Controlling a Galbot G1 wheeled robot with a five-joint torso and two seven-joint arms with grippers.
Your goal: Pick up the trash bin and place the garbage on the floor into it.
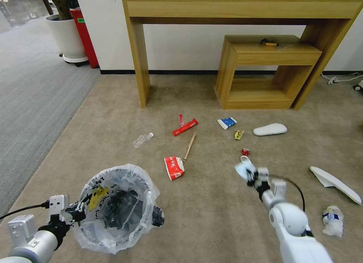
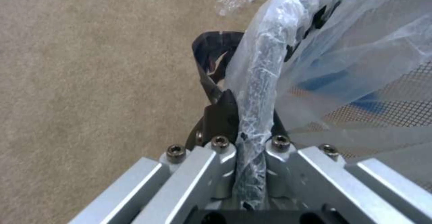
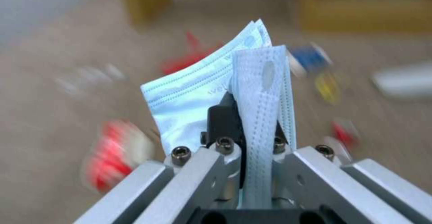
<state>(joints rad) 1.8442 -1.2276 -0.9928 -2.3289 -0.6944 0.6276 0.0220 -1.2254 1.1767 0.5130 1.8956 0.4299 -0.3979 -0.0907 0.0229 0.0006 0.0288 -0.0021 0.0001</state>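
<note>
The trash bin, dark with a crinkled clear liner, hangs at the lower left with my left gripper shut on its bagged rim. My right gripper is raised over the beige floor, shut on a blue mask. Garbage lies ahead: a clear bottle, a red wrapper, a wooden stick, a red-white packet, a blue-white packet, a yellow wrapper, a crushed can, two white insoles and a crumpled white wad.
A tall wooden table and a low wooden shelf stand against the far wall. A white plant pot and a red box sit at the back left beside the grey striped carpet. A cable lies at the right wall.
</note>
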